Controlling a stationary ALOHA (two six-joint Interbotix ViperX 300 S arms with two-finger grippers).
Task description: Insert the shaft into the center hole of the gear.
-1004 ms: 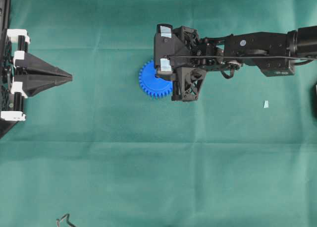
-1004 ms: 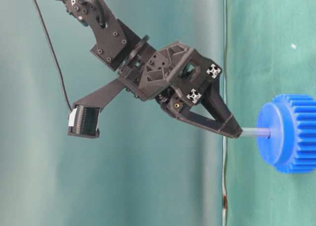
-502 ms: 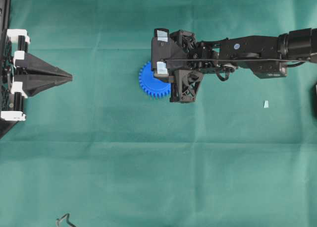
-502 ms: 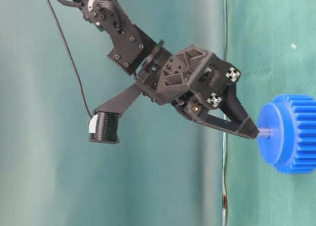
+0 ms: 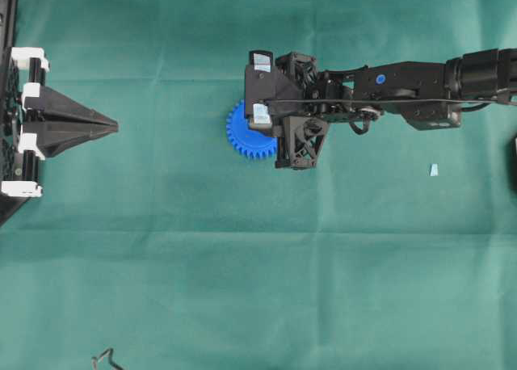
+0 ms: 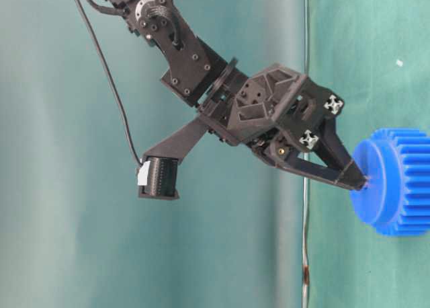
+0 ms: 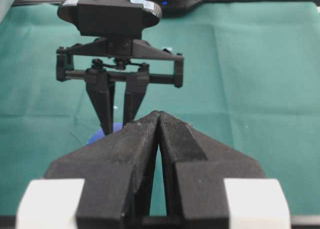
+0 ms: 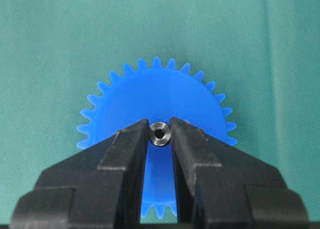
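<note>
- Right claw (image 8: 160, 135) is clamped on the shaft (image 8: 160, 133); the wrist view shows the shaft end-on, pinched between both fingertips (image 8: 134, 139).
- Landmark is the gear (image 8: 157, 101): the shaft sits over the middle of its flat face, and the center hole itself is hidden behind the shaft.
- In the table-level view the claw tips (image 6: 359, 180) are right at the gear (image 6: 393, 183) hub, with almost no shaft showing between them. I read that as the shaft mostly seated in the hole.
- Step in hand: the tail end of insertion, pushing home.
- Next move calls for: check there is no tilt, then part the fingers only slightly and back straight off along the shaft axis. A sideways pull could drag the shaft out or shift the gear.
- Risk: the fingertips may foul the gear face if pushed further.
- Overhead: the gear (image 5: 246, 132) lies flat on the green cloth (image 5: 258, 265), partly under the right claw's head.
- Left claw (image 7: 159, 120) is pinched together on nothing, parked well apart from the gear, at the cloth's far left edge in the overhead view.
</note>
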